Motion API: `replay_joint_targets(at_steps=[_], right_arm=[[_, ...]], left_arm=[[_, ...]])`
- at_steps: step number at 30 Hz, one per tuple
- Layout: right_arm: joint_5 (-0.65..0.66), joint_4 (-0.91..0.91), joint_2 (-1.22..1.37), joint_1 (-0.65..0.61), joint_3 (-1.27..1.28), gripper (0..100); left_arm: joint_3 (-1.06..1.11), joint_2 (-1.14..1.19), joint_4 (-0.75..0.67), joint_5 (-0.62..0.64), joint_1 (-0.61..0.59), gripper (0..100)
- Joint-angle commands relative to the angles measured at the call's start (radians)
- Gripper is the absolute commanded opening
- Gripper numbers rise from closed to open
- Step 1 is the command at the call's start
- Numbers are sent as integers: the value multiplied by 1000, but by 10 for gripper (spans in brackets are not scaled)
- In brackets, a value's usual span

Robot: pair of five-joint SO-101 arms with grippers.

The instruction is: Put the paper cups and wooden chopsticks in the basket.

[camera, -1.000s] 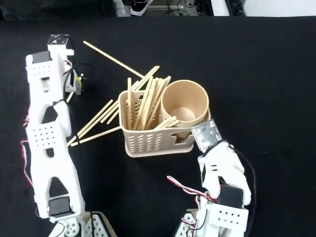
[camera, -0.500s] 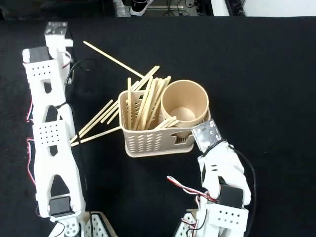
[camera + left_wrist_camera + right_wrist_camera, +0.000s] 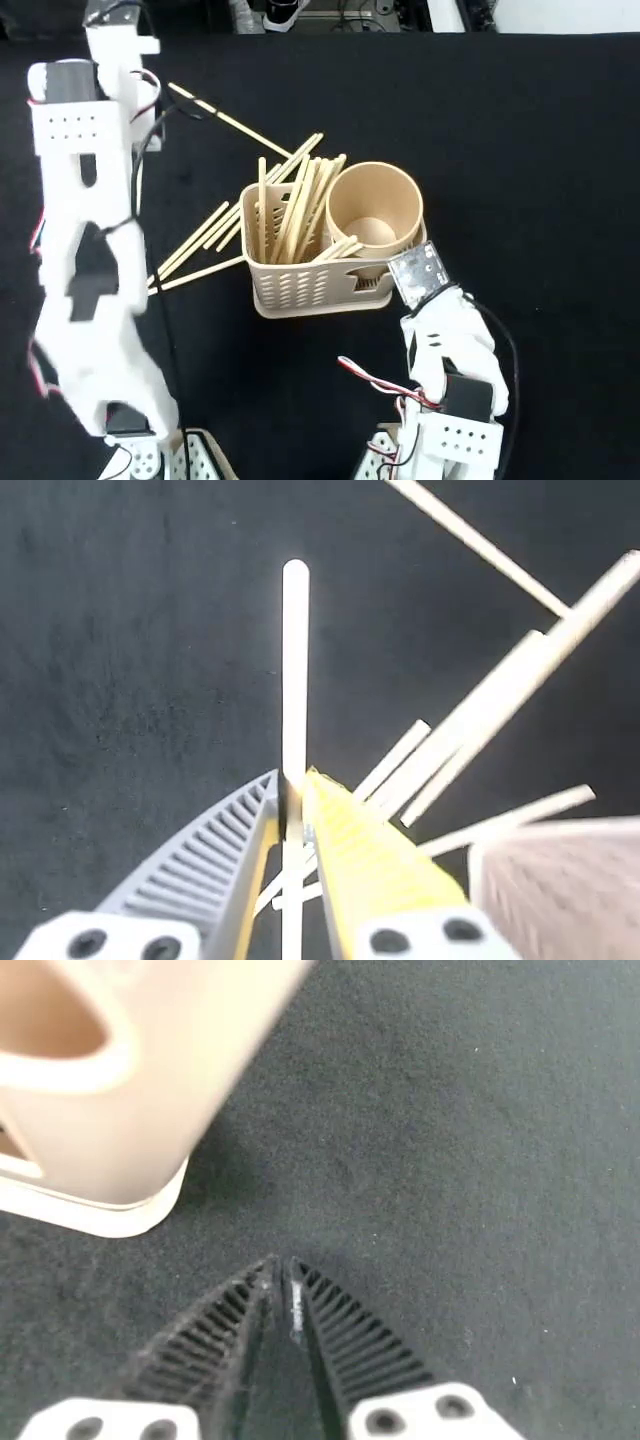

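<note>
In the left wrist view my left gripper [image 3: 295,780] is shut on a single wooden chopstick [image 3: 294,660], held above the black cloth. Several loose chopsticks [image 3: 480,730] lie fanned out beyond it, next to the basket's corner [image 3: 560,880]. From above, the beige basket [image 3: 310,290] holds a paper cup [image 3: 375,205] and a bundle of chopsticks [image 3: 295,205]. More chopsticks [image 3: 195,250] rest on the cloth left of it, and one long chopstick [image 3: 230,120] lies behind. My right gripper [image 3: 283,1270] is shut and empty, low over the cloth beside the basket [image 3: 150,1080].
The left arm [image 3: 85,250] stretches along the table's left side; the right arm [image 3: 445,350] sits just in front of the basket's right corner. Black cloth [image 3: 540,200] spreads out to the right. Cables and gear line the far edge.
The left arm has risen and swung toward the far left edge. The right arm, basket and cup have stayed put.
</note>
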Motion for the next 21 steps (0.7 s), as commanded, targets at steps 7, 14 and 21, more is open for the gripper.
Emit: replay_joint_targets(at_steps=[7,14,21], right_arm=[[8,3,-44,-6,-2,12],[8,3,-44,-6,-2,12],[8,3,-44,-6,-2,12]], left_arm=[[730,-798,-345,-38,133,29],[1257,-1364,-787,-34,225,29],[1669,-1900,-1220,-32,420,29]])
